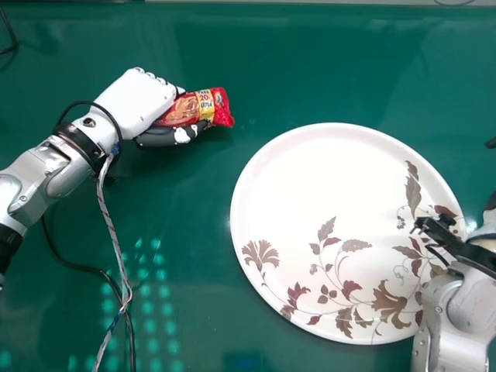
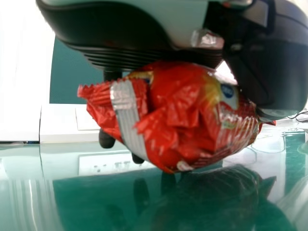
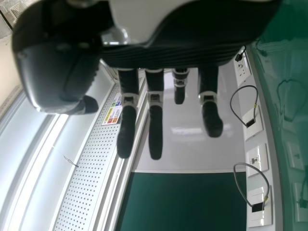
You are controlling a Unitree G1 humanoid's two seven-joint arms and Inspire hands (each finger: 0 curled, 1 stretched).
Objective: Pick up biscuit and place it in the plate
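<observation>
My left hand (image 1: 138, 101) is at the upper left of the head view, curled round the red biscuit packet (image 1: 218, 107), whose far end sticks out past the fingers. In the left wrist view the packet (image 2: 180, 115) is held against the palm of the left hand (image 2: 130, 36), just over the table's shiny surface. The white plate (image 1: 310, 186) with brown leaf patterns lies right of the packet, apart from it. My right hand (image 1: 490, 221) is at the plate's right edge; its fingers (image 3: 155, 125) hang straight in the right wrist view, holding nothing.
The green table (image 1: 194, 232) surrounds the plate. Loose cables (image 1: 128, 310) trail from the left forearm across the table's left part. Wall sockets (image 3: 257, 161) with short cables line the side in the right wrist view.
</observation>
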